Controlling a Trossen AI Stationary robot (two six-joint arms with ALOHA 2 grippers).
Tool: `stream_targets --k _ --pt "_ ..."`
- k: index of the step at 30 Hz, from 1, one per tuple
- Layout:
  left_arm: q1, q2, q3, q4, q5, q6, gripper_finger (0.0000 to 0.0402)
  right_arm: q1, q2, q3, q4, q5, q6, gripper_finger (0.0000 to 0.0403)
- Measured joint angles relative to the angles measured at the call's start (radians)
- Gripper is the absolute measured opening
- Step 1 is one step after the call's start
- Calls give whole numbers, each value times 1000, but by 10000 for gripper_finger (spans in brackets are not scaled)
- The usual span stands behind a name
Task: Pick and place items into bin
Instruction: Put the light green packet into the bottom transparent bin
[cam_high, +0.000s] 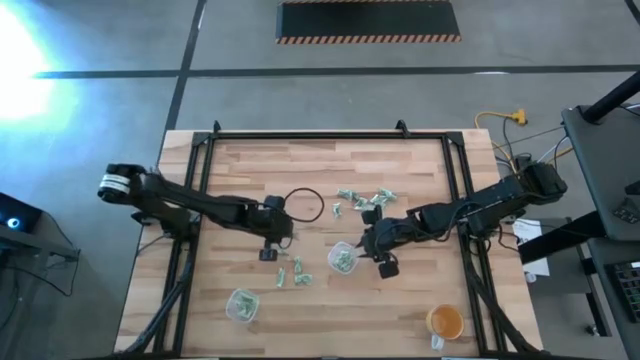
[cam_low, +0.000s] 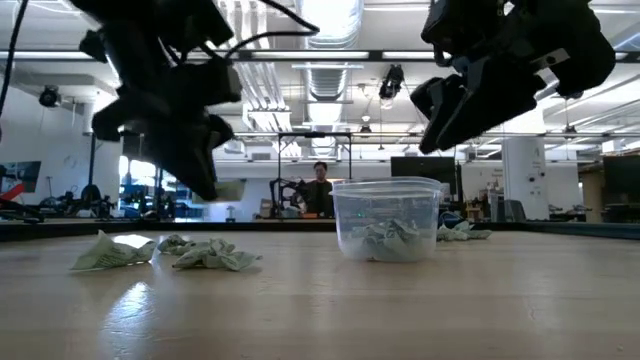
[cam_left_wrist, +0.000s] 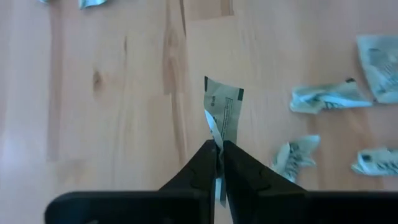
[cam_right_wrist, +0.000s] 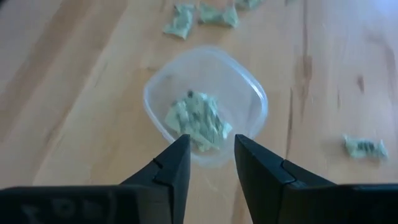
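Wooden table (cam_high: 420, 160), two clear cups (cam_high: 343, 258), left gripper (cam_left_wrist: 219, 149) jaws pinching one wrapper (cam_left_wrist: 222, 109), right gripper (cam_right_wrist: 208, 155) jaws apart, empty.

Light wooden table (cam_high: 420, 300) holding scattered green-and-white wrappers (cam_high: 365, 199), two clear cups (cam_high: 343, 258), black ring (cam_high: 305, 205), orange cup (cam_high: 445, 322).

Bare wood lies between the black ring (cam_high: 305, 204) and the clear cup (cam_high: 343, 258) (wrappers (cam_high: 365, 199) crowd the far side); both arms' grippers flank that cup closely.
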Motion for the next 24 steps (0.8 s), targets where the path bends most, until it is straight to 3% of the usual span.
stream_targets --k 13,24 --pt "-146 -234 -5 -158 5 -101 8 5 -10 0 -126 29 125 99" --pt "-320 -285 -12 -177 29 -211 8 29 -11 -1 -193 29 241 86"
